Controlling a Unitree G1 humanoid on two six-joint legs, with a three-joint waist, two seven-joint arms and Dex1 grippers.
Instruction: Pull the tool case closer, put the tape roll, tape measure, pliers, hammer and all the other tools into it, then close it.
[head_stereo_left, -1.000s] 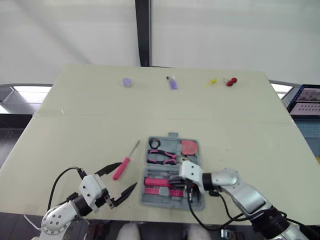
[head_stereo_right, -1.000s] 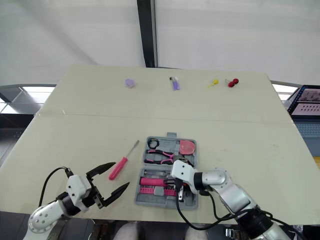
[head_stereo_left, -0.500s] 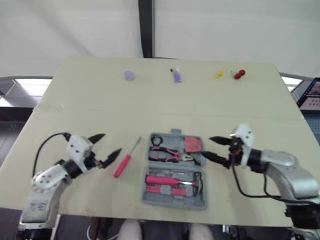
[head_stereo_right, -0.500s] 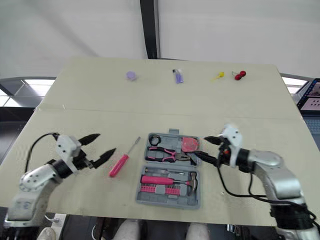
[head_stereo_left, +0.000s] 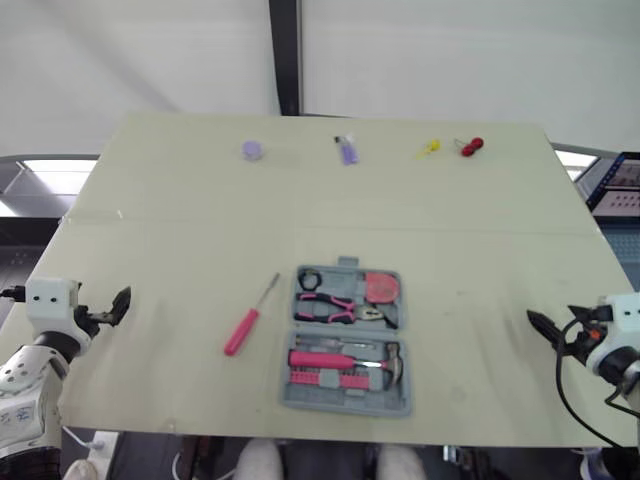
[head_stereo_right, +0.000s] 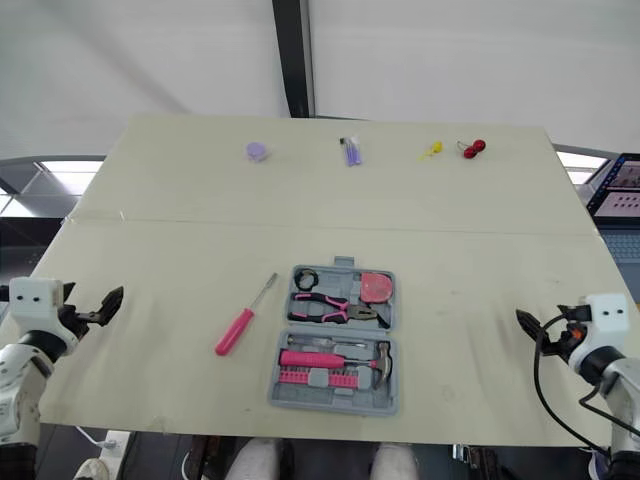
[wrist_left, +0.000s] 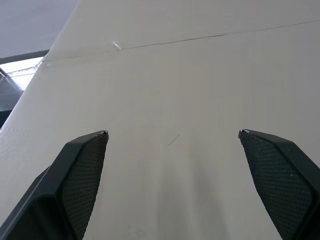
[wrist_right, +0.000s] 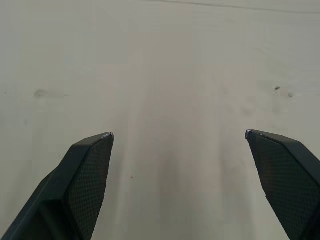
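Note:
The grey tool case (head_stereo_left: 345, 400) lies open and flat near the table's front edge. Its far half holds a black tape roll (head_stereo_left: 309, 281), pink pliers (head_stereo_left: 335, 308) and a pink tape measure (head_stereo_left: 380, 288). The near half holds a hammer (head_stereo_left: 345, 358) and a row of pink bits (head_stereo_left: 320, 379). A pink-handled screwdriver (head_stereo_left: 248, 321) lies on the table just left of the case. My left gripper (wrist_left: 172, 133) stands open over bare table at the far left edge (head_stereo_left: 110, 312). My right gripper (wrist_right: 179, 134) stands open at the far right (head_stereo_left: 548, 328), holding nothing.
Along the table's back edge sit a purple cap (head_stereo_left: 253, 149), a purple lighter (head_stereo_left: 346, 153), a yellow pin (head_stereo_left: 427, 150) and a small red object (head_stereo_left: 472, 146). A seam (head_stereo_left: 320, 228) crosses the tabletop behind the case.
My right gripper has left the case's near half, opened and swung out to the right edge. The left gripper has moved from beside the screwdriver out to the left edge. The head camera shifted.

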